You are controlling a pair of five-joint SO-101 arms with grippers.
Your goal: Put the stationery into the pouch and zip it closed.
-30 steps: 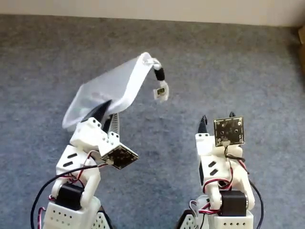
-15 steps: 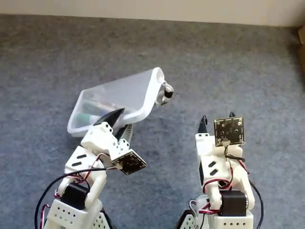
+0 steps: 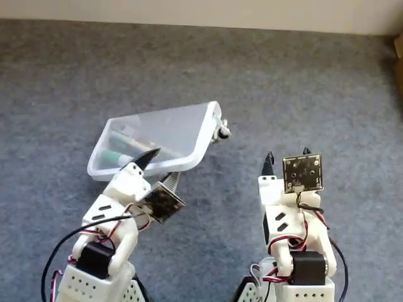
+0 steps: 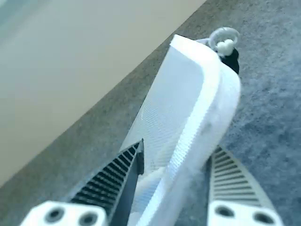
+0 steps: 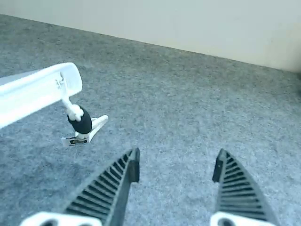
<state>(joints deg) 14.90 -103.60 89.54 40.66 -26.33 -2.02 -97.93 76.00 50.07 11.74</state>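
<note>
The left gripper (image 4: 178, 148) is opening around the translucent pouch (image 3: 165, 129) above the bench (image 3: 302, 82); the right gripper (image 5: 178, 157) gapes wide, empty.

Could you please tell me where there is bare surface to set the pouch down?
The carpet is bare ahead of the right arm up to the wall, and behind the pouch. It is also bare around the left arm, apart from the pouch.

I'm getting the stationery (image 3: 121, 157) as separate pieces through the pouch (image 3: 164, 126) wall, one of them greenish. The left gripper (image 3: 162, 167) is covering the pouch's near edge, and the left wrist view is cropping its end between the jaws.
</note>
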